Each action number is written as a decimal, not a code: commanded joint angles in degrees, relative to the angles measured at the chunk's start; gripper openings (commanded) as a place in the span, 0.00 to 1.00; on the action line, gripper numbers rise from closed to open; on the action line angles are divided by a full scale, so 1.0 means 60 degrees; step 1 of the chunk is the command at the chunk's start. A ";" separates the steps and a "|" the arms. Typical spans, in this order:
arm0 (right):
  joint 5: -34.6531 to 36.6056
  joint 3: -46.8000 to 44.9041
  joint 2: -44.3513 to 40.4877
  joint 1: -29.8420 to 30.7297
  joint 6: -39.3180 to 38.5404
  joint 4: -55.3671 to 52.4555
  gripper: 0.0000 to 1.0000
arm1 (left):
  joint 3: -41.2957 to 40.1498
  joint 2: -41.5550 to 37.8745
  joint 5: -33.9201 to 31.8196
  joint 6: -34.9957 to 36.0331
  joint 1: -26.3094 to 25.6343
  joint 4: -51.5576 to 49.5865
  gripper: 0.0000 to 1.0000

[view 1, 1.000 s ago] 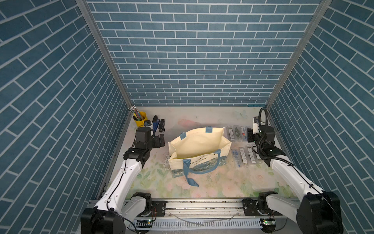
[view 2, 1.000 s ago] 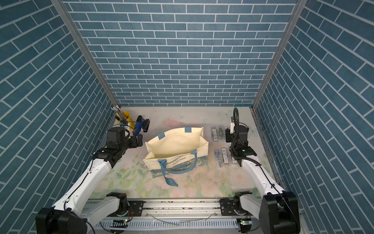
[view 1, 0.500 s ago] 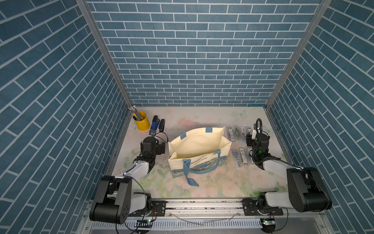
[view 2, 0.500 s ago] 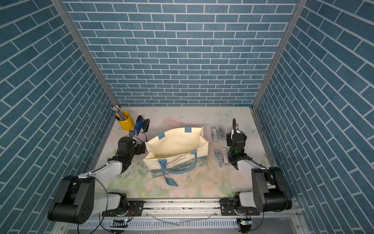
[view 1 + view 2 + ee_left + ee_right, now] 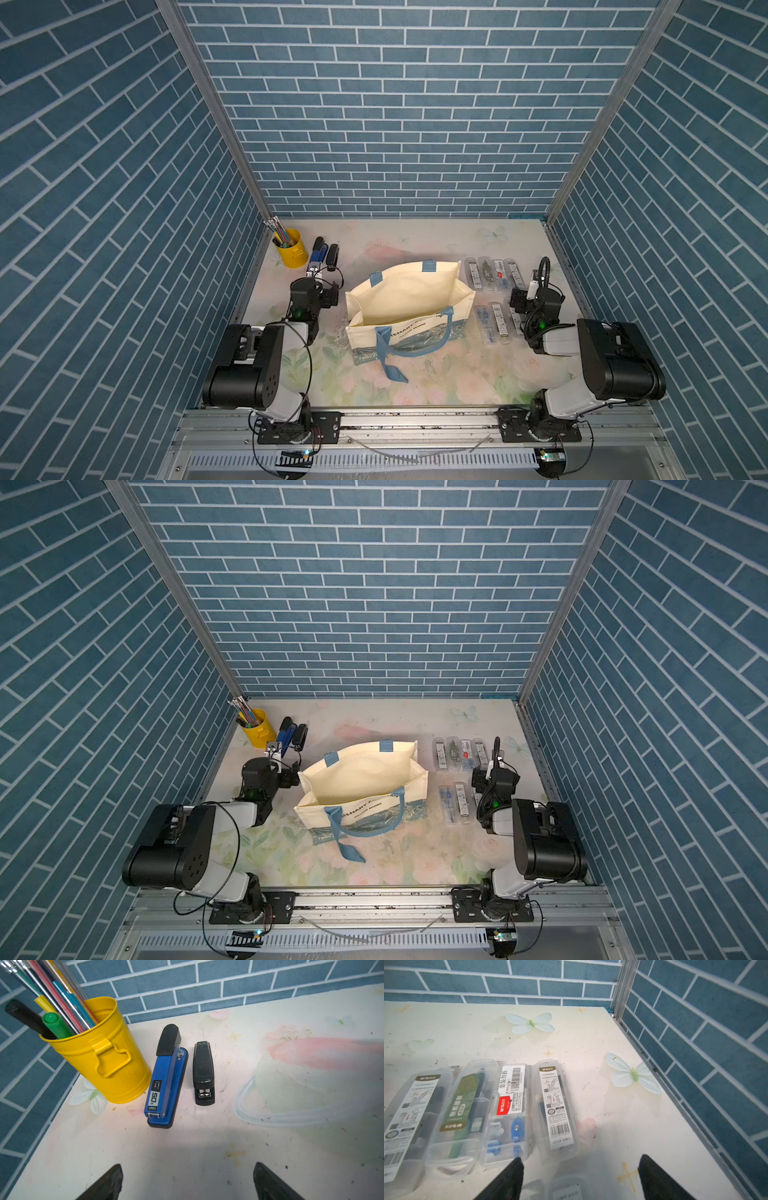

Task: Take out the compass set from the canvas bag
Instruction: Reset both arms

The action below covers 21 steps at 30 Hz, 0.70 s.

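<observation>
The cream canvas bag [image 5: 407, 299] [image 5: 361, 779] stands in mid-table with its mouth open; only pale lining shows inside. Several compass sets in clear plastic cases [image 5: 492, 274] [image 5: 459, 754] [image 5: 556, 1103] lie in a row on the table right of the bag, with more cases [image 5: 492, 324] nearer the front. My right gripper [image 5: 580, 1161] [image 5: 517, 301] is open and empty, low over the table beside these cases. My left gripper [image 5: 188, 1167] [image 5: 330, 297] is open and empty, left of the bag.
A yellow pen cup [image 5: 99, 1051] [image 5: 287, 249] stands at the back left. Beside it lie a blue stapler [image 5: 166, 1084] and a black stapler [image 5: 203, 1072]. Blue brick walls close in three sides. Both arms sit folded near the front rail [image 5: 415, 419].
Both arms have drawn back and folded down toward the front rail. The right gripper's jaws have spread wider. The bag and cases have not moved.
</observation>
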 commanded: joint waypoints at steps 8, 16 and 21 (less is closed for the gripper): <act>0.0294 0.0178 0.0035 0.0313 0.0198 0.0583 0.99 | -0.0392 0.0195 -0.0146 -0.0103 0.0080 0.1379 1.00; -0.0675 0.0669 0.0047 0.0004 0.0301 -0.0446 0.99 | -0.0388 0.0196 -0.0133 -0.0111 0.0080 0.1368 1.00; -0.1083 0.0729 0.0060 -0.0105 0.0296 -0.0532 0.99 | -0.0394 0.0196 -0.0134 -0.0111 0.0080 0.1368 1.00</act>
